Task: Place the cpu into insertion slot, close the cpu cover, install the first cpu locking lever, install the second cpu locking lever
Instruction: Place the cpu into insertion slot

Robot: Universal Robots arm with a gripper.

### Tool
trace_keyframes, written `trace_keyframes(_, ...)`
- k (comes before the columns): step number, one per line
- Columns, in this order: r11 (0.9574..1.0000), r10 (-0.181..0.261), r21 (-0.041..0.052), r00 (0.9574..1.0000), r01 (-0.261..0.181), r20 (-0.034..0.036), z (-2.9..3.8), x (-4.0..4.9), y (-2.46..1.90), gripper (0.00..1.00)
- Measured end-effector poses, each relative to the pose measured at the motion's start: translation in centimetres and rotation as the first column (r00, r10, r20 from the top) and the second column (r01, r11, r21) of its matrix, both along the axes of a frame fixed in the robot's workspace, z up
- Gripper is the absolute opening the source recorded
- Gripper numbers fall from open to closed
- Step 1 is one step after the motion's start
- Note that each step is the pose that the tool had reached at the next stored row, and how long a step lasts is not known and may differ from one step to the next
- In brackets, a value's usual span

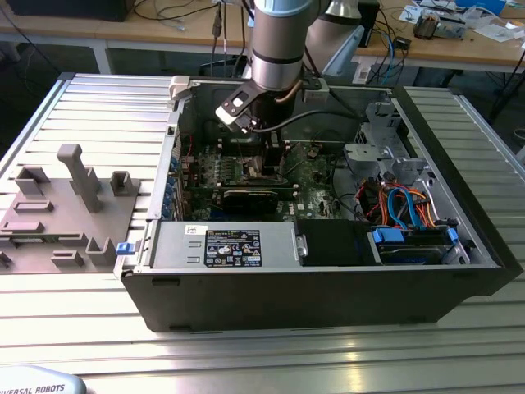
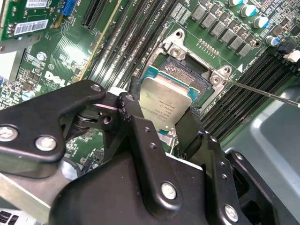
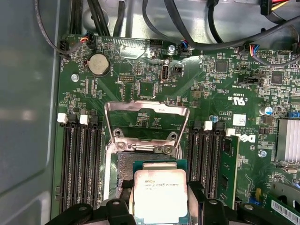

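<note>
Nearest the lens in both wrist views, the gripper (image 2: pixel 159 111) is seen narrowed onto the cpu (image 2: pixel 166 101), with a black finger pressed against each of two opposite edges. The chip is held metal side up, over the near part of the insertion slot (image 3: pixel 124 169). It seems not yet seated; whether any edge touches the socket cannot be told.

The cpu cover (image 3: pixel 140 106) is swung up on the far side of the slot, so the socket is left open from above. In the second wrist view a thin metal lever (image 2: pixel 262 90) is seen stretching away past one corner of the slot.

For a good placement, the chip's edges should be squared with the socket's metal rim. It should be lowered flat, not slid, since the contact field is judged delicate. A tilt appears in the second wrist view and would best be levelled out.

Room is tight. The slot is flanked on both sides by memory slots (image 3: pixel 79 159), and a memory module (image 3: pixel 228 164) stands in one of them near a finger. Further out, cables (image 3: pixel 187 28) are draped along the board's edge. In the exterior view the arm (image 1: pixel 283 41) is seen reaching down between the walls of the computer case (image 1: pixel 328 287).
</note>
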State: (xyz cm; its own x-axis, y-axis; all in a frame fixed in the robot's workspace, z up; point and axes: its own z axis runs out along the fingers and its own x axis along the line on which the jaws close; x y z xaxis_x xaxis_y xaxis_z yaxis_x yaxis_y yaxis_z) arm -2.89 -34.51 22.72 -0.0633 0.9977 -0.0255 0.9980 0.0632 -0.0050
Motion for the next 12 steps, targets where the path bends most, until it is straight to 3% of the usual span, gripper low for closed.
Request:
trace_keyframes(7, 1.0000, 0.000, 0.0000, 1.0000, 0.000, 0.0000, -0.33, -0.01, 0.08, 0.54)
trace_keyframes(12, 1.0000, 0.001, 0.0001, 1.0000, -0.001, 0.0000, -0.73, -0.02, 0.50, 0.54)
